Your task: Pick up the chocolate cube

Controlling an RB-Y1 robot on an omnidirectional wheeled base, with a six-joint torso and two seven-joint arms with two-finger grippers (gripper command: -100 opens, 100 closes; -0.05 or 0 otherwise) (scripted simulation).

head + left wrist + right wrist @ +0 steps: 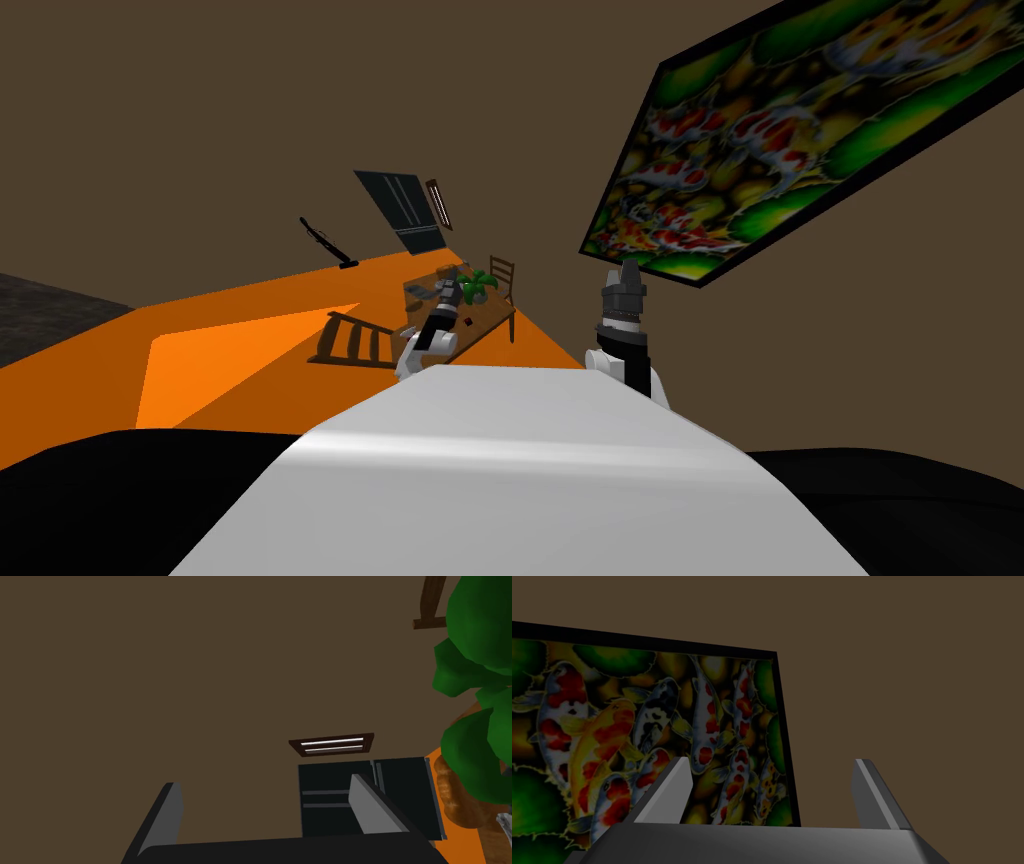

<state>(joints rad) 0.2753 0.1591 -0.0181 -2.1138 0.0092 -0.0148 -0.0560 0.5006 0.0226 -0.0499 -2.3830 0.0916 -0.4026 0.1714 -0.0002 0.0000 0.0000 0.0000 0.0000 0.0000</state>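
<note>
My left gripper [447,290] reaches out over a small wooden table [495,318] ahead of me. In the left wrist view its fingers [270,811] stand open with nothing between them, facing the brown wall beyond the table. A green potted plant [477,285] [475,726] stands on the table close beside this gripper. A few small grey things [420,290] and a brownish block [441,271] lie at the table's far end, too small to identify. My right gripper [628,272] [772,796] is raised beside my chest, open and empty.
One wooden chair [350,340] stands at the table's near left and another chair [502,272] behind it. The floor [250,330] is orange. A dark panel [405,205] [400,791] with a small vent [331,746] sits against the far wall. A thin black rod [325,243] lies further left.
</note>
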